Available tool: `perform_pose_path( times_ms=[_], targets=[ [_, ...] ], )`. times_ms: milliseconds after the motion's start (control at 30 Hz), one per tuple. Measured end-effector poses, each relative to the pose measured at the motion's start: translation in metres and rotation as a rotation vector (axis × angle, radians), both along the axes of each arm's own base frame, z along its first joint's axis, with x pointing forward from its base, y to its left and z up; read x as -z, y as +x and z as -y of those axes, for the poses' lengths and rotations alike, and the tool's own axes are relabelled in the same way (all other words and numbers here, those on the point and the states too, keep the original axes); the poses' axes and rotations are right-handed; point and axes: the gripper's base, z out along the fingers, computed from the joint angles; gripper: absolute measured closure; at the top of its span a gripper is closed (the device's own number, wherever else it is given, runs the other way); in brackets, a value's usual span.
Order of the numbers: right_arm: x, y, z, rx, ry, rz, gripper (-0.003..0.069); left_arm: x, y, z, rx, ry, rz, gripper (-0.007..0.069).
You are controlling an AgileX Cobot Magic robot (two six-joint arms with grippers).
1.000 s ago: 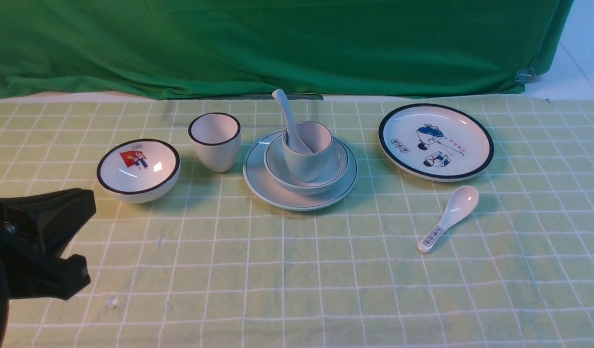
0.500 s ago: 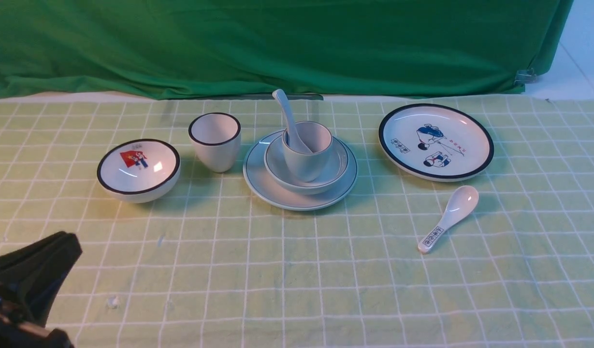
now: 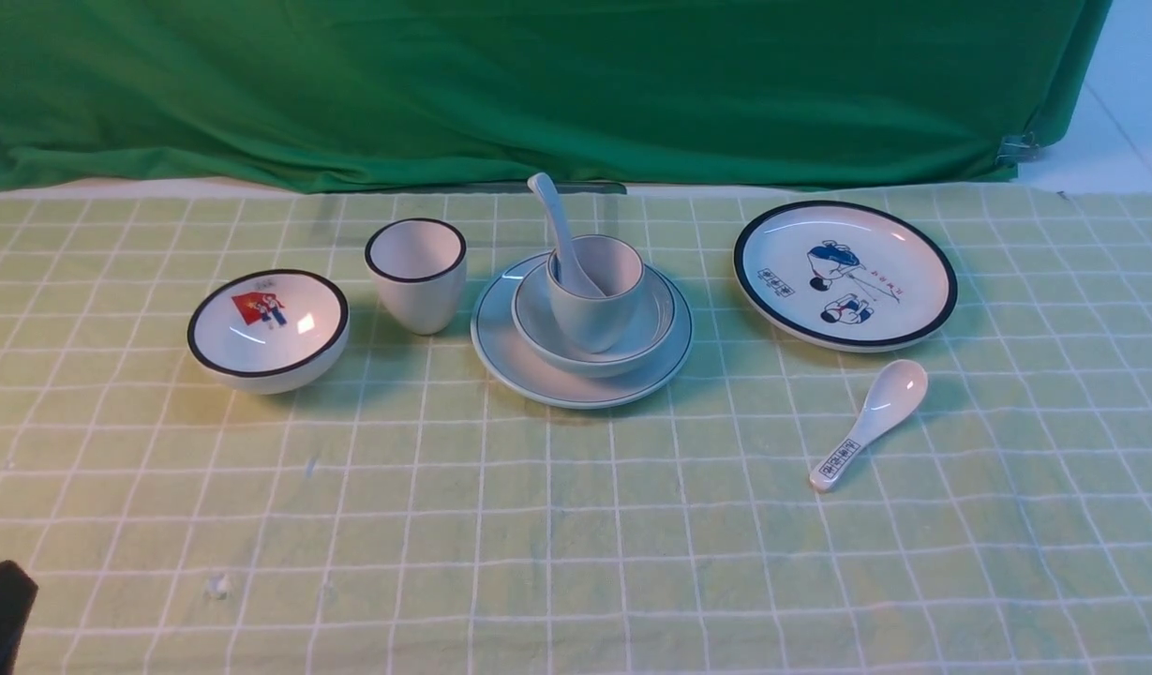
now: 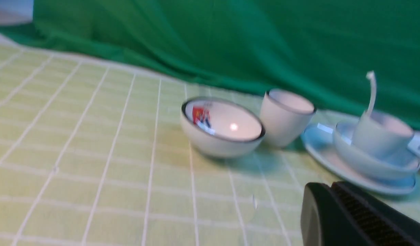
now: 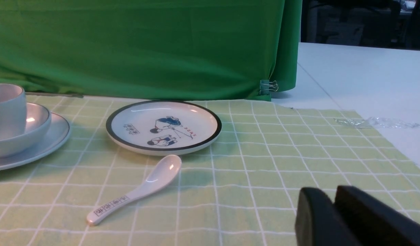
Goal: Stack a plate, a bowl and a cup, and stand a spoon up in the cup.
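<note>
The spoon (image 3: pixel 559 228) looks hard, glossy, slippery and breakable (best pinched on the handle), while the left gripper (image 4: pixel 327 194) is closed, empty, and the right gripper (image 5: pixel 333 201) is empty, though whether it is open or closed cannot be judged.

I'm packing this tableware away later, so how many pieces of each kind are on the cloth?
Plates: 2, the plain plate and the cartoon plate
Bowls: 2, the plain bowl and the pictured bowl
Cups: 2, the plain cup and the black-rimmed cup
Spoons: 2, the plain spoon and the printed spoon
Total: 8
</note>
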Motion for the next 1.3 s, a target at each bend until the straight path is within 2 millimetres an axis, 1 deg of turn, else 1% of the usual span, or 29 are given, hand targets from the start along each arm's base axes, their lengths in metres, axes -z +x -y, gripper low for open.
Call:
perform_pose_path(
  times_ms=[67,167,700,1300],
  targets=[
    [0.0,0.0,0.0,0.0,0.0,0.0,0.0524,0.0042,-0.0004,0.0003,0.004,0.0,-0.046,0.0608],
    [0.0,0.0,0.0,0.0,0.0,0.0,0.0517,0.006,-0.0007,0.0005,0.005,0.0,-0.066,0.0608],
    [0.0,0.0,0.0,0.0,0.0,0.0,0.0496,0.0078,-0.001,0.001,0.019,0.065,-0.085,0.0608],
    [0.0,0.0,0.0,0.0,0.0,0.0,0.0495,0.0078,-0.001,0.0011,0.02,0.065,-0.085,0.0608]
  ],
)
